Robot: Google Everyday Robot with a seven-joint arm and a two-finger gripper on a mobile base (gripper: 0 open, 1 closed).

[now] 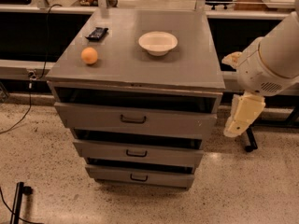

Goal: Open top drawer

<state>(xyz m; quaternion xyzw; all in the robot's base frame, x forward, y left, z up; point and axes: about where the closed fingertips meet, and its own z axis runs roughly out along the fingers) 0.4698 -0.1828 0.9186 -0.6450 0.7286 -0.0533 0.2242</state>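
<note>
The grey metal cabinet (140, 69) has three drawers. The top drawer (93, 118) has the tallest front and a small dark centre handle (133, 119). Its front stands a little forward of the cabinet, with a dark gap above it. My gripper (235, 127) hangs pointing down at the cabinet's right side, level with the top drawer front. It is apart from the drawer and well to the right of the handle. It holds nothing that I can see.
Two shallower drawers (136, 153) (139, 177) sit below. On the cabinet top lie an orange (89, 56), a white bowl (158, 43) and a dark packet (97, 33). A dark counter runs behind. A black stand foot (250, 146) is on the floor at the right.
</note>
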